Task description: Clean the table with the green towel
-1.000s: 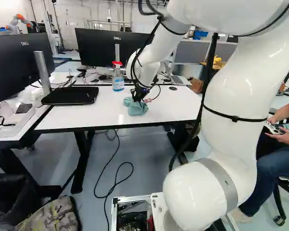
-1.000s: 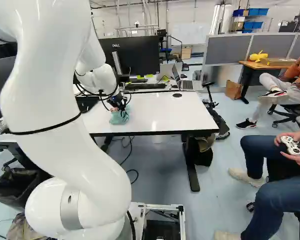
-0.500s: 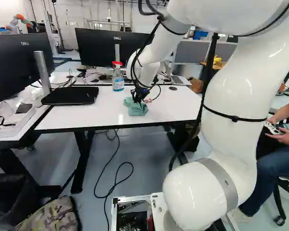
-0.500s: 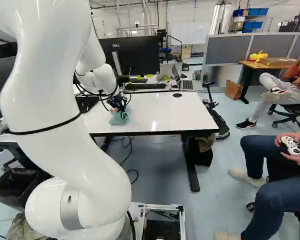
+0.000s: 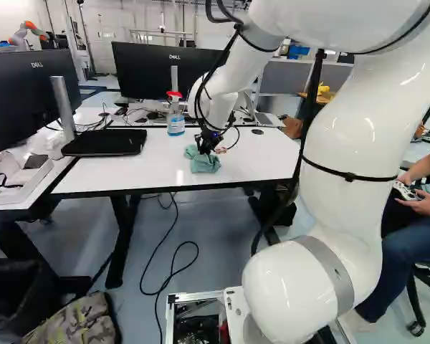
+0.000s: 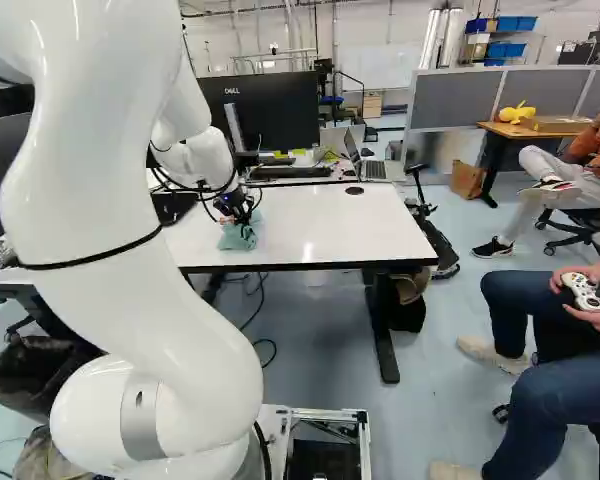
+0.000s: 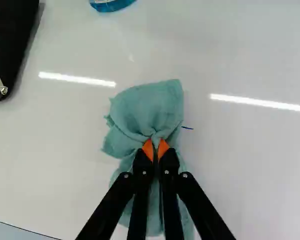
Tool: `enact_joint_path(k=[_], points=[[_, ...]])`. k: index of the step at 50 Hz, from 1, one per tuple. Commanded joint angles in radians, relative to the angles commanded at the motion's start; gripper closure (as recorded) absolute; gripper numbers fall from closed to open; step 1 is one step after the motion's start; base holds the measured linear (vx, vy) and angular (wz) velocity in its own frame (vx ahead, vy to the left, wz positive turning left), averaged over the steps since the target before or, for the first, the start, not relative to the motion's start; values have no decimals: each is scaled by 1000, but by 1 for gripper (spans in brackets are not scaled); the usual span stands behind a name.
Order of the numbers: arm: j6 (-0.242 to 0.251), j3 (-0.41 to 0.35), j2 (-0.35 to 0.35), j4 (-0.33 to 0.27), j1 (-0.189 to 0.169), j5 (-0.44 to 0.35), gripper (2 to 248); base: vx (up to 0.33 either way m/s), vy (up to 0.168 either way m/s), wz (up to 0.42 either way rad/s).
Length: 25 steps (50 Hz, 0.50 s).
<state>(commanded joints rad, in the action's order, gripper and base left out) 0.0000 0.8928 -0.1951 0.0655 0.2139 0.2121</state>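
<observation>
nearest to the cams, the white arm (image 5: 337, 158) rises from its joint at the foot of both base views, and just beside this joint is an open metal frame (image 6: 365, 440) w/ dark parts inside. at the near corner of the left base view there is a camo bag (image 5: 75, 322), and by it a black bin (image 6: 30, 380). further on, a black cable (image 5: 158, 290) makes loops on the floor, partly under the white table (image 5: 122, 175). on this table lies the green towel (image 5: 205, 163), crumpled, btwn the near edge and the spray bottle. the gripper (image 5: 204, 149) is at the towel, pointing down. in the wrist view its two fingers are pressed near to each other and pinch a fold of the towel btwn the orange pads (image 7: 148, 150); part of the cloth spreads ahead of the pads, the rest lies under the fingers. just beside the towel, a short blue line (image 7: 187, 128) is visible on the tabletop. beyond the towel stands the spray bottle (image 5: 175, 122), upright, w/ red top and blue liquid. to the left of it in the left base view is a black case (image 5: 115, 143) w/ a zip, near the foot of one monitor (image 5: 29, 100). behind the white table, a 2nd monitor (image 5: 147, 72) stands, w/ a kbd (image 6: 292, 172) and an open laptop (image 6: 370, 168) near it.
</observation>
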Motion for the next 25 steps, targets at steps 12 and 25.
enact_joint_path(k=[12, 25], points=[[0, 0, 0, 0, 0, 7, 219, 0, 0, 0], [0, 2, -2, 0, 0, 9, 219, 0, 0, 0]])
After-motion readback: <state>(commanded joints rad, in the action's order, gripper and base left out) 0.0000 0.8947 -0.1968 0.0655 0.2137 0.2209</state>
